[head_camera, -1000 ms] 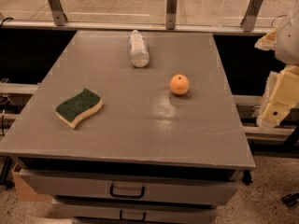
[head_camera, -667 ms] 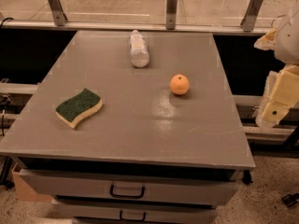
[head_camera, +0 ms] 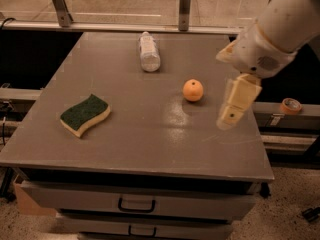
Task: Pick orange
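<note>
The orange (head_camera: 193, 90) sits on the grey worktop (head_camera: 150, 144), right of centre, its dark stem dimple facing up, with nothing touching it. The hand (head_camera: 229, 118) hangs over the worktop's right part, just to the right of the orange and a little nearer the front edge, apart from the fruit; its cream-coloured end points down and to the left from the bulky white arm (head_camera: 280, 24) that enters from the upper right. How far the hand is open cannot be told from this angle, and nothing shows in its hold. A clear plastic bottle (head_camera: 149, 52) lies on its side near the back edge, and a green-and-yellow sponge (head_camera: 85, 115) lies flat on the left part, well apart from the orange. Below the front edge are drawers (head_camera: 136, 204) with dark handles
</note>
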You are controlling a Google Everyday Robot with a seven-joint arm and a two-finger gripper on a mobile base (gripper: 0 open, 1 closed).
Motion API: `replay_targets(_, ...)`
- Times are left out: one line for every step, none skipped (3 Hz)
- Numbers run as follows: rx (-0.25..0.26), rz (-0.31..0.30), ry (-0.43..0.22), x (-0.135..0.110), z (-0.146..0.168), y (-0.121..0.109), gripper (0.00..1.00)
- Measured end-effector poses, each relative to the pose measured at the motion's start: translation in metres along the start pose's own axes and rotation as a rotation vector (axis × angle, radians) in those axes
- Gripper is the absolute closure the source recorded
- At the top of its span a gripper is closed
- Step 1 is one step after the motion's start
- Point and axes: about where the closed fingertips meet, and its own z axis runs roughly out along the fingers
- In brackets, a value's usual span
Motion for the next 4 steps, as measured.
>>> replay_targets(-0.041,-0.004,-0.07,-0.021,0.036,-0.021,0.0)
replay_targets(-0.089,0.021,-0.12,-0.03,0.064,-0.033,0.0)
replay_targets(-0.122,0.058,-0.2,-0.036,0.093,-0.05,0.0)
replay_targets(-0.122,0.095,-0.255,-0.034,0.114,-0.072,0.0)
